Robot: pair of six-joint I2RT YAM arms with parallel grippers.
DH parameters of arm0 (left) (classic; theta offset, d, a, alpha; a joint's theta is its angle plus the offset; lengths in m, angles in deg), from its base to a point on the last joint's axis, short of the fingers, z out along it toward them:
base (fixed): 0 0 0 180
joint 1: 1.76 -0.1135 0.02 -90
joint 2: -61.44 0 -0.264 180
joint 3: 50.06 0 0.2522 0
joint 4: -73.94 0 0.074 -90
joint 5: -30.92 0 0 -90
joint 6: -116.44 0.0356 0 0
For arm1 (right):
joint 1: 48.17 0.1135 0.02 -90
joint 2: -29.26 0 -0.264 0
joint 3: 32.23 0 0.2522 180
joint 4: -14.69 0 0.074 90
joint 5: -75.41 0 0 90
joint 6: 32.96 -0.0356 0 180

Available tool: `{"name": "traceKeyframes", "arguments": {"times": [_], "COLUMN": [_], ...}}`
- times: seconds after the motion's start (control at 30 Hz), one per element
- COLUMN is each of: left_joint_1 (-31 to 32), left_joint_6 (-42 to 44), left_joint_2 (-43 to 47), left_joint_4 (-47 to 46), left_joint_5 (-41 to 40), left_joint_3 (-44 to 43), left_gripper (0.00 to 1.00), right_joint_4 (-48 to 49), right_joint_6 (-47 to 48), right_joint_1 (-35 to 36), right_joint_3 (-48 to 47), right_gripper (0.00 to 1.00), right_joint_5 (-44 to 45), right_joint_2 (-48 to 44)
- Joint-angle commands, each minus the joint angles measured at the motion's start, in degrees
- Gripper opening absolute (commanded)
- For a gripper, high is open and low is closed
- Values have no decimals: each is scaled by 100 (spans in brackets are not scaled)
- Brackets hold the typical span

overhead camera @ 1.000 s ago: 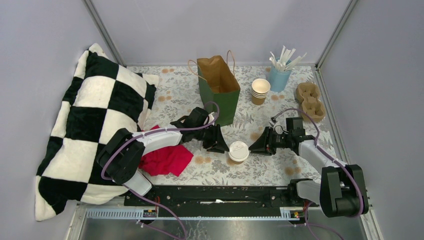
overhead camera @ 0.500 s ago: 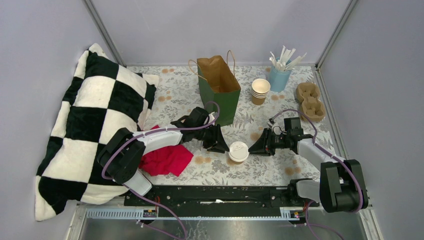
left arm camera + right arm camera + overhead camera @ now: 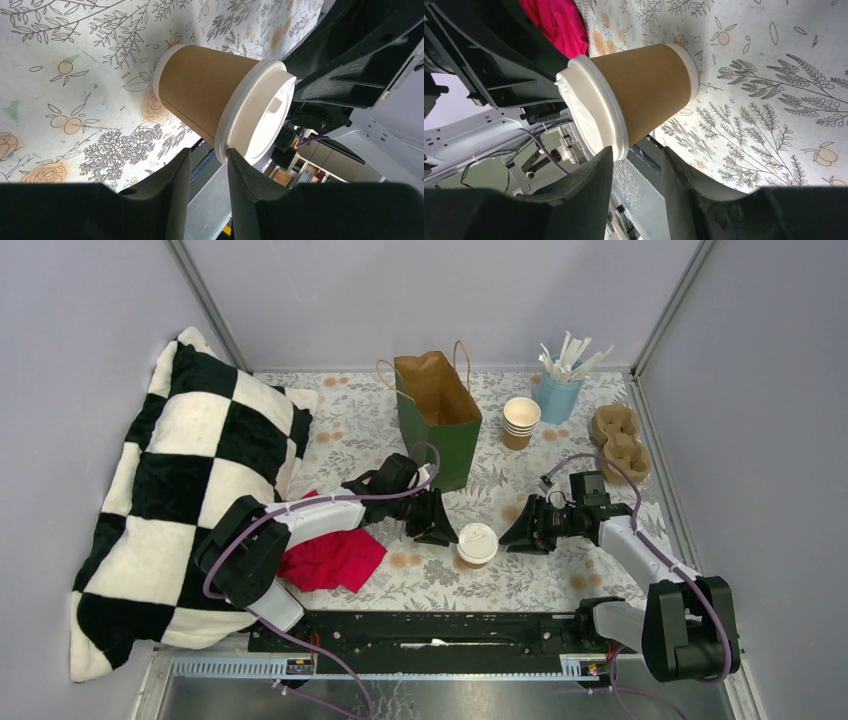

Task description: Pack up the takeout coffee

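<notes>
Top external view, left to right, I count one black-and-white checked pillow (image 3: 190,490) leaning on the left wall and one red cloth (image 3: 335,560) crumpled just beside it on the flowered table (image 3: 520,585). One green bag (image 3: 445,435) stands upright behind them, open at the top and brown inside; I cannot see down to its bottom.

One lidded cup (image 3: 477,543), tan paper under a white lid, stands upright on the table near the front edge, out of the bag and between my two arms. The left gripper (image 3: 209,152) points at it from the left with its fingers narrowly parted and the cup beyond the tips, not between them. The right gripper (image 3: 636,150) faces it from the other side, fingers a little wider, also holding nothing. Whether either tip touches the lid rim I cannot tell.

Further back I see one stack of cups (image 3: 521,420), lidless and cream inside. One blue cup (image 3: 558,398) holds a bunch of white sticks (image 3: 565,355). One brown cup carrier (image 3: 620,440) lies at the right edge.
</notes>
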State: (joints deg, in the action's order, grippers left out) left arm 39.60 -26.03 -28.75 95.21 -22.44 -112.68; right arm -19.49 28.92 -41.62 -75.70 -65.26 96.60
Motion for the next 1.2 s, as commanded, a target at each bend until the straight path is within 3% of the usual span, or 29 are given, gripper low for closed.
{"name": "traceKeyframes", "arguments": {"times": [0.0, 0.3, 0.63, 0.83, 1.03, 1.17], "left_joint_1": [47, 55, 96, 112, 123, 118], "left_joint_6": [186, 202, 202, 198, 194, 250], "left_joint_2": [15, -29, -68, -86, -107, -96], "left_joint_4": [234, 260, 260, 262, 260, 361], "left_joint_5": [-282, -257, -256, -271, -319, -393], "left_joint_3": [-123, -192, -220, -201, -103, -103], "left_gripper": [36, 36, 36, 35, 35, 34], "right_joint_4": [-600, -360, -208, -35, -342, -512], "right_joint_6": [352, 370, 316, 177, 62, 14], "right_joint_1": [49, 243, 369, 382, 383, 380], "right_joint_3": [-311, -270, -271, -164, -110, -156], "right_gripper": [47, 38, 40, 29, 28, 30], "right_joint_5": [66, -405, -457, -23, 1240, 1545], "right_joint_2": [-183, 257, 342, 487, 512, 158]}}
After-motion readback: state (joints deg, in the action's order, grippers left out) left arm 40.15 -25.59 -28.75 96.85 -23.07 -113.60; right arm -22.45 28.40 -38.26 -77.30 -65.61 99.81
